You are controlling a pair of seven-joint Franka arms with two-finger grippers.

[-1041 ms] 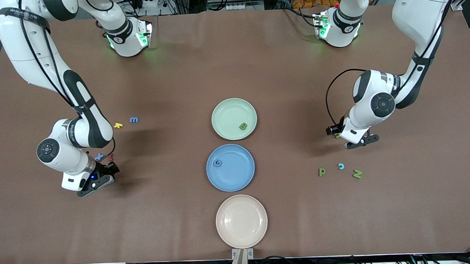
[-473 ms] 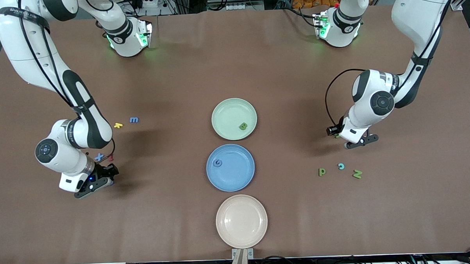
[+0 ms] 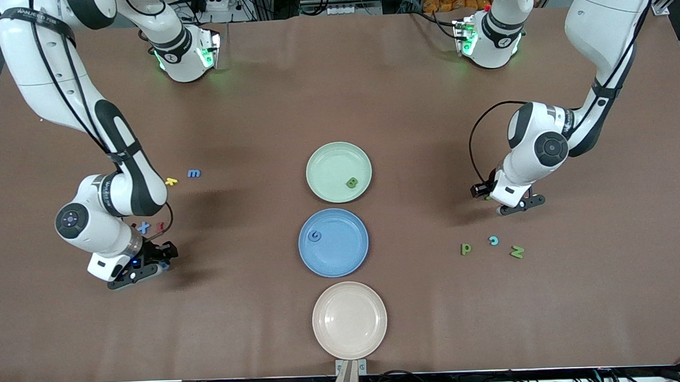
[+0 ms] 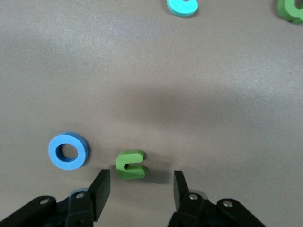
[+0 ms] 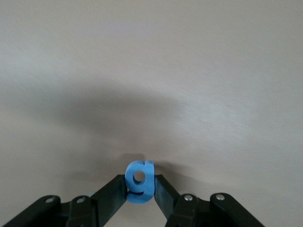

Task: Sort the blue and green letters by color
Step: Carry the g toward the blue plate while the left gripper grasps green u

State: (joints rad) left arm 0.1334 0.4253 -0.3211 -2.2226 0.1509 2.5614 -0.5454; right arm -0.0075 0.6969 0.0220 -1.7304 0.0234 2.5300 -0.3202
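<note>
My right gripper (image 3: 162,258) is shut on a blue 9-like letter (image 5: 140,182), held upright just above the table (image 5: 151,71) near a blue X (image 3: 143,226). A blue m (image 3: 194,173) lies farther from the front camera. My left gripper (image 4: 140,189) is open and low, its jaws standing either side of a green hook letter (image 4: 130,164) without touching it; the gripper also shows in the front view (image 3: 496,202). A green B (image 3: 351,183) lies in the green plate (image 3: 327,157). A blue G (image 3: 315,236) lies in the blue plate (image 3: 348,253). A green p (image 3: 466,248) and a green N (image 3: 517,252) lie nearer the front camera.
A pink plate (image 3: 349,320) stands nearest the front camera. A red letter (image 3: 159,225) lies beside the X and a yellow one (image 3: 171,181) beside the m. A blue ring (image 4: 68,150) lies beside the hook. A cyan letter (image 3: 493,241) lies between p and N.
My right gripper has shifted a little with the blue letter, so the X and the red letter show more. My left gripper has edged slightly downward.
</note>
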